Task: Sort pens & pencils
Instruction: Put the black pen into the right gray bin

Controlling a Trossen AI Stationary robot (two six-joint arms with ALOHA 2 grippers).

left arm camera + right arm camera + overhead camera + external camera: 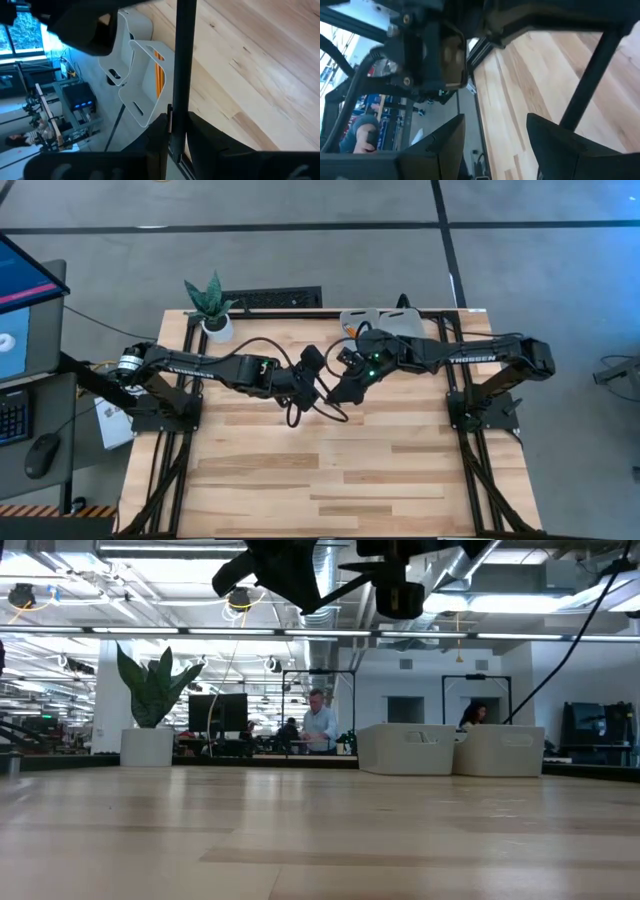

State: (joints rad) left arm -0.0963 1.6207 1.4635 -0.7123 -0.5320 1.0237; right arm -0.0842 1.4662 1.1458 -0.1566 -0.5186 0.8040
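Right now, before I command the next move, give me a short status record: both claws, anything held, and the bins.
left claw: shut on a black pen, raised off the wood
right claw: open, holding nothing, close to the left claw
bins: two white ones, side by side at the back edge
pencils: orange, lying inside one bin; count unclear
other pens: none visible in any view

2 bins sit side by side at the table's back edge, right of the plant.
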